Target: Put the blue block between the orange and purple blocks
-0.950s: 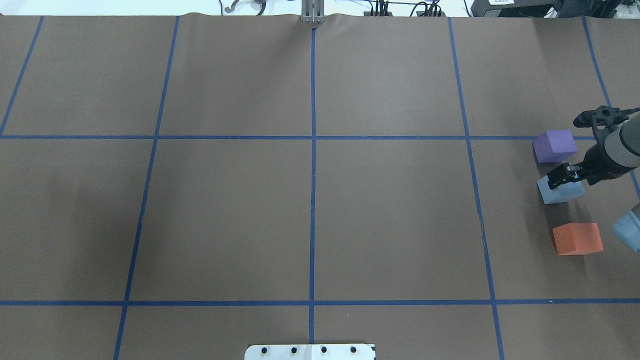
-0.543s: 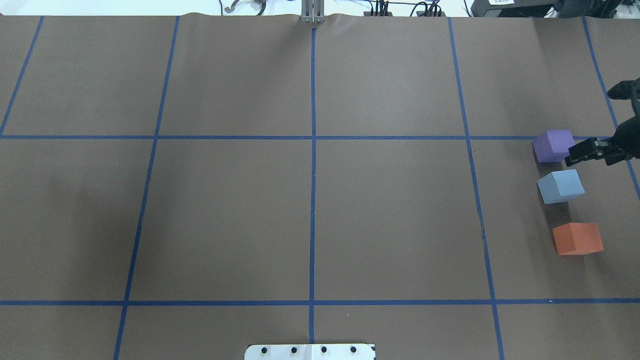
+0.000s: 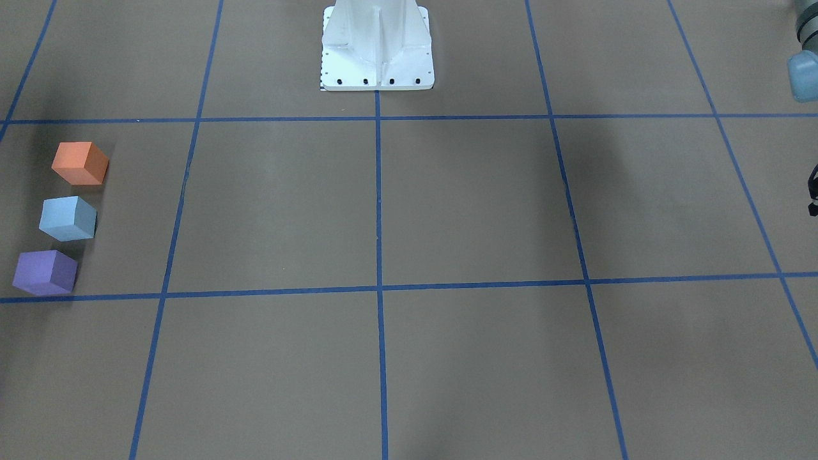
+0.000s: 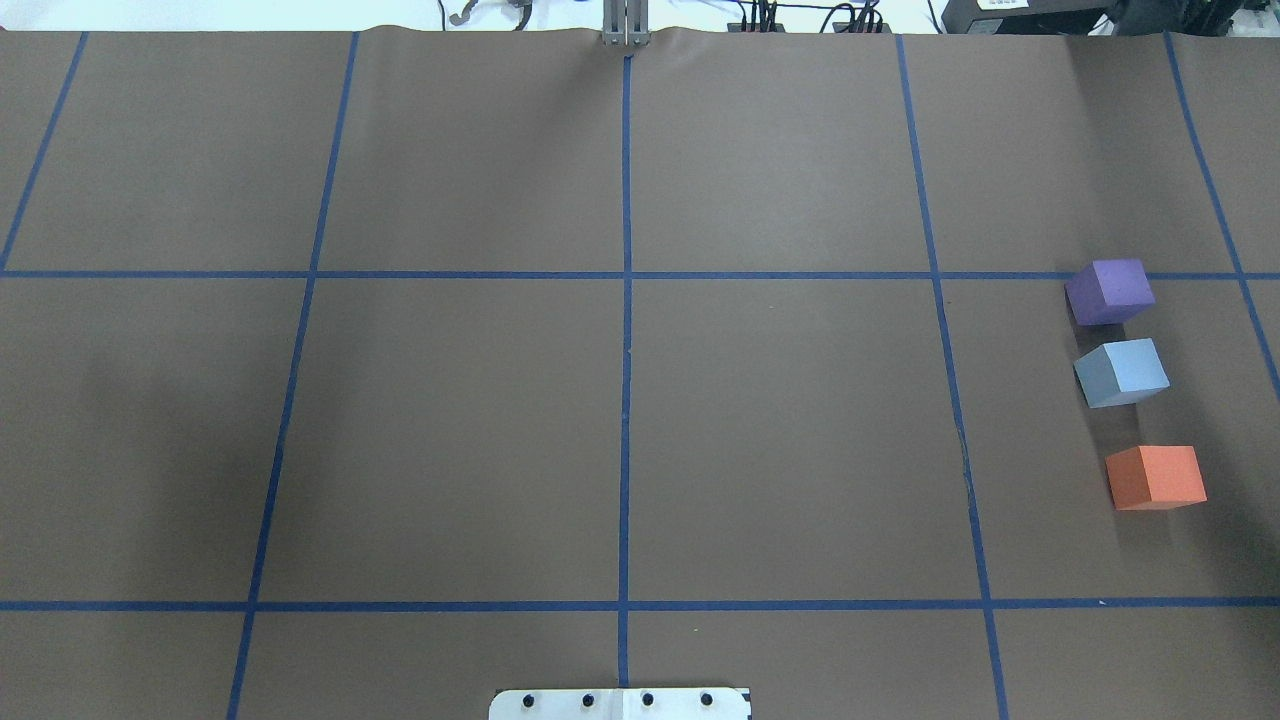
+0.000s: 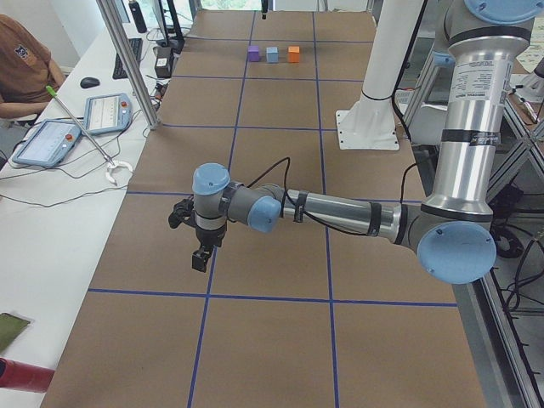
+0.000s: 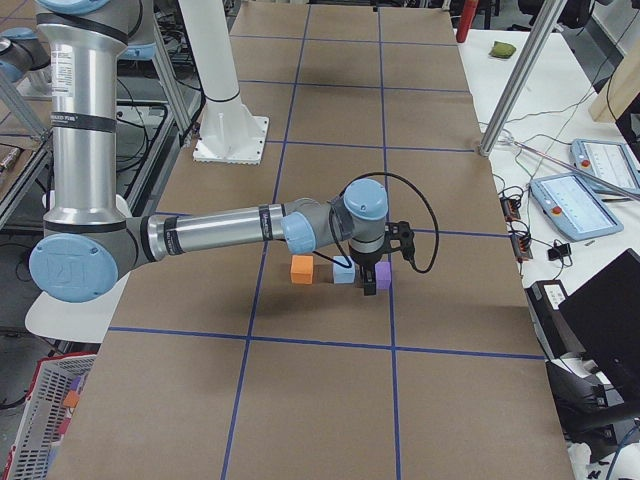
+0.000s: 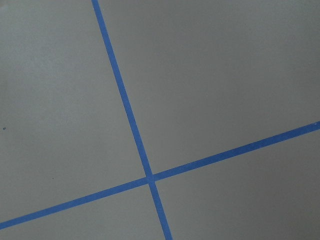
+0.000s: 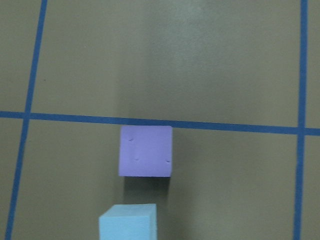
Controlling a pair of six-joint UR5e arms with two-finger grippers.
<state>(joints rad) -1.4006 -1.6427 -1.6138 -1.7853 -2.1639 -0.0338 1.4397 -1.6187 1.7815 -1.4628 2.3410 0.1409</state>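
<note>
The blue block (image 4: 1122,372) sits on the table between the purple block (image 4: 1108,291) and the orange block (image 4: 1155,478), in a line at the right, apart from both. The front view shows the same row: orange (image 3: 80,163), blue (image 3: 68,218), purple (image 3: 45,273). My right gripper (image 6: 370,285) shows in the exterior right view and at the top edge of the exterior left view, raised above the purple and blue blocks; I cannot tell if it is open. Its wrist view looks down on the purple block (image 8: 145,151) and the blue block (image 8: 128,222). My left gripper (image 5: 201,255) hangs over bare table far from the blocks, state unclear.
Blue tape lines (image 4: 626,300) divide the brown table into a grid. The robot's white base (image 3: 377,45) stands at the near middle edge. Tablets and cables (image 5: 76,127) lie on a side desk, where a person sits.
My right gripper, first over the blue block, drew back to the right and left the overhead view. The blue block stayed in place between the purple and orange blocks.
</note>
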